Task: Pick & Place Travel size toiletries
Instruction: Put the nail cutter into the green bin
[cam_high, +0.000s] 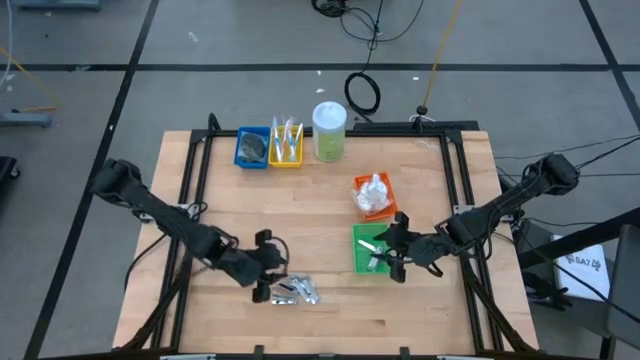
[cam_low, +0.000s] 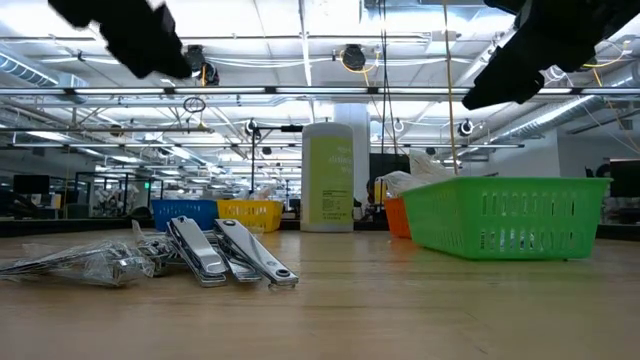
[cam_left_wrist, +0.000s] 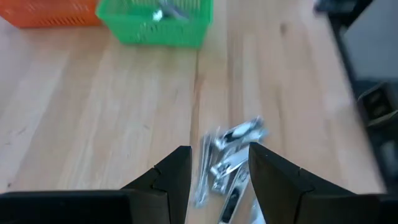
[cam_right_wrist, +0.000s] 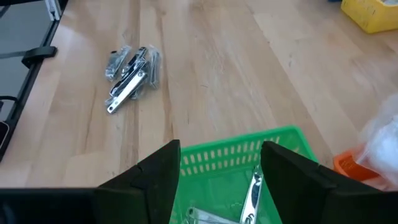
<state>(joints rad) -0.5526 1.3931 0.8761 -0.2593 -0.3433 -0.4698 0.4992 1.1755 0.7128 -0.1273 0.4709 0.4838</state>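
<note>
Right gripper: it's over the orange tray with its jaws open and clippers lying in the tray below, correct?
Not quite. The right gripper is over the green tray, not the orange tray next to it; the high view shows this. Its jaws are open, and clippers do lie in the tray below.

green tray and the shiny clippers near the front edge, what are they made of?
Green slotted tray: looks like moulded plastic, matte, with thin ribbed walls you can see through. Silvery nail clippers: apparently polished metal, given mirror-like glints; some lie in crinkly clear wrap, probably plastic film.
</note>
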